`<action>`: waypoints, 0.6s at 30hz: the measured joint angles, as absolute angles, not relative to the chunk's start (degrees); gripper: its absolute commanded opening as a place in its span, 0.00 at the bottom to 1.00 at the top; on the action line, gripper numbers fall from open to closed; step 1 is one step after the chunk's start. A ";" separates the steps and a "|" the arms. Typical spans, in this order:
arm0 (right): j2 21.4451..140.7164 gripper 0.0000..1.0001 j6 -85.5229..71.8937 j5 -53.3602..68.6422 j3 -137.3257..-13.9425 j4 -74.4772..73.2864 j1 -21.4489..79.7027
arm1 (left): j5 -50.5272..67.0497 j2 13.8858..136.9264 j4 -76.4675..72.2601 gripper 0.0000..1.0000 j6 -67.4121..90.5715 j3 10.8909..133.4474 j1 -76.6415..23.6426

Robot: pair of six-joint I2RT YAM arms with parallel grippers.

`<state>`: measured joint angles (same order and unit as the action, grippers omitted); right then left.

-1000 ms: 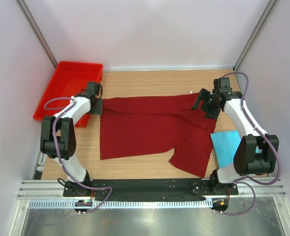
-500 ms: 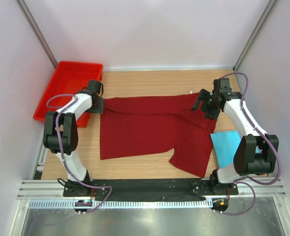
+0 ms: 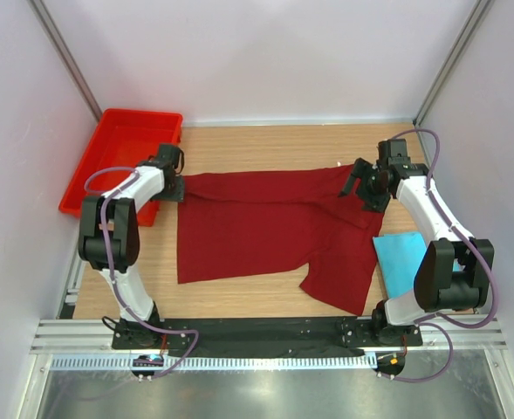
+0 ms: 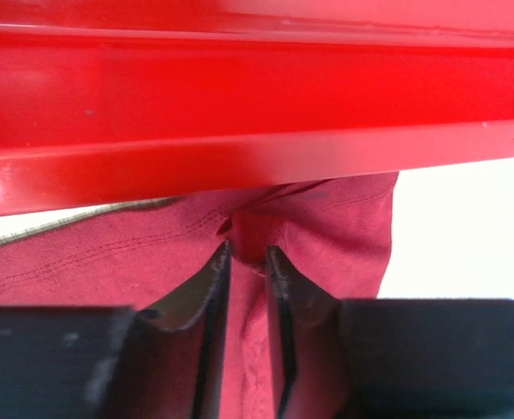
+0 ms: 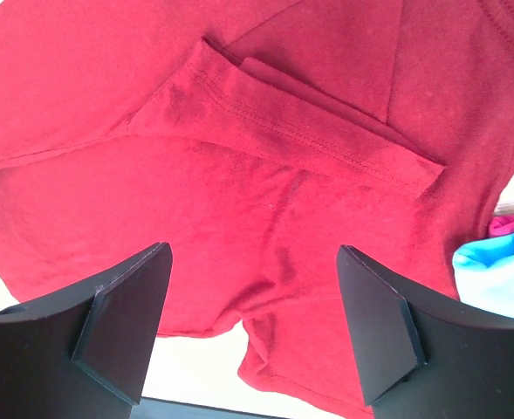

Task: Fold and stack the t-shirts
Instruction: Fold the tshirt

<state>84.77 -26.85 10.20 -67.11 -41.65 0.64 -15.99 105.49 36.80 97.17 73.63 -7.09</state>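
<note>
Left gripper [image 4: 248, 251] is closed narrowly on what appears to be a pinched ridge at the far-left corner of the maroon t-shirt [image 3: 257, 231], beside the red tray [image 3: 108, 144], the shirt's long axis being laid left-to-right toward the wide-open right gripper [image 5: 254, 253] held over the opposite end.

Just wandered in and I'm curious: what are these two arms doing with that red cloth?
They are folding shirts. The left end effector pinches a fold at the edge of a spread-out dark maroon cloth t-shirt, right beside the bright red plastic tray. The right end effector hangs open above the shirt's other side, gripping nothing. A folded turquoise cloth t-shirt lies to its right.
</note>
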 measured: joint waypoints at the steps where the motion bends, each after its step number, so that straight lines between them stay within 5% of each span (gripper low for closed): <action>1: 84.77 0.83 -26.83 10.07 -67.11 -41.67 0.64 | -15.94 105.65 36.82 0.20 97.14 73.63 -7.09; 9: 88.71 0.84 -27.16 6.02 -67.66 -42.33 -0.84 | -15.92 107.24 36.97 0.07 96.40 74.17 -7.07; 18: 98.45 0.54 -27.59 4.01 -70.39 -42.13 -2.70 | -15.77 109.40 37.15 0.00 88.60 77.67 -7.05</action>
